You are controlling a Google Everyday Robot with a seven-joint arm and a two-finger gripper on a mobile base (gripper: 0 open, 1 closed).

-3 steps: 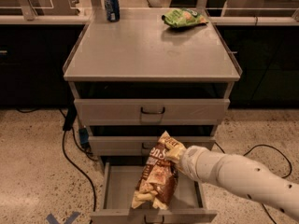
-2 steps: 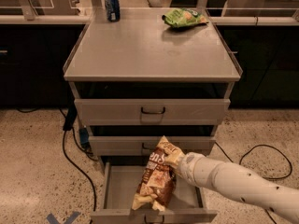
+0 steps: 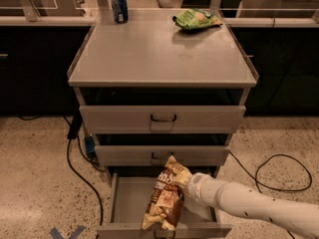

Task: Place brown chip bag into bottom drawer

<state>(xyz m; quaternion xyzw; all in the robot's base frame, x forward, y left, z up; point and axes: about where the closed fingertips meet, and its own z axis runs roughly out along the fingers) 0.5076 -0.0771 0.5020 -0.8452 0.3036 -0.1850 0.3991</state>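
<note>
The gripper (image 3: 186,181) meets the brown chip bag (image 3: 165,199) near its top — whether clamped, cannot tell — above the open bottom drawer (image 3: 128,198), bare tray leftward.

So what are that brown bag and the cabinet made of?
The brown bag looks like crinkled foil or plastic film: it is creased and slightly shiny. The cabinet seems painted grey metal, matte, with thin folded edges, though I can't be sure. The gripper is at the bag's top end, over the open bottom drawer.

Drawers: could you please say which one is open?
The bottom drawer, pulled out; the two above are shut. The gripper holds the brown chip bag over it.
</note>
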